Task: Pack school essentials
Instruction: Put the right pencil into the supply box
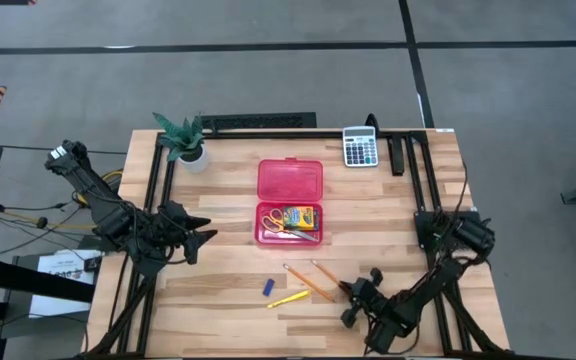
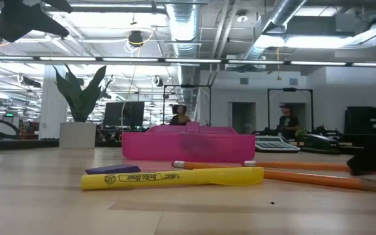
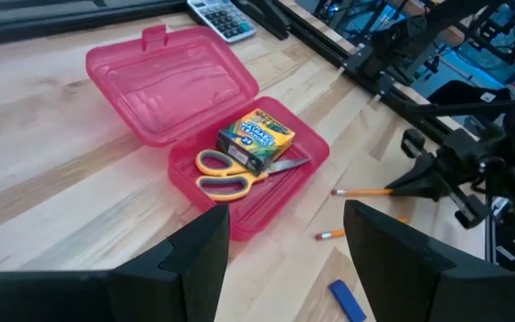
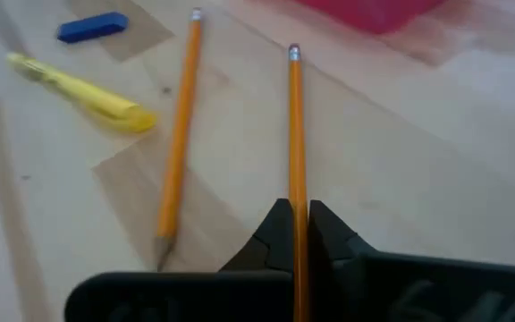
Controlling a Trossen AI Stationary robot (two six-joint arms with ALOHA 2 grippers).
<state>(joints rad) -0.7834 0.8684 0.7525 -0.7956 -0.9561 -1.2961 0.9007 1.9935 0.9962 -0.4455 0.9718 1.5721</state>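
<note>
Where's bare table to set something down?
Bare: between the plant and pink case; between the case and right rail. Crowded: front, where eraser, yellow pen, pencils and right tool cluster.

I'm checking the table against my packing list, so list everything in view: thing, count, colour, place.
pencil case: 1, pink, open at table centre
crayon box: 1, green-yellow, in case
scissors: 1, yellow-handled, in case
pencils: 2, orange, near edge; both loose
highlighter: 1, yellow, beside pencils
eraser: 1, blue, by highlighter
calculator: 1, grey, far edge
plant: 1, green, far left corner
left pincer: open, left of case
right pincer: shut, by pencil
</note>
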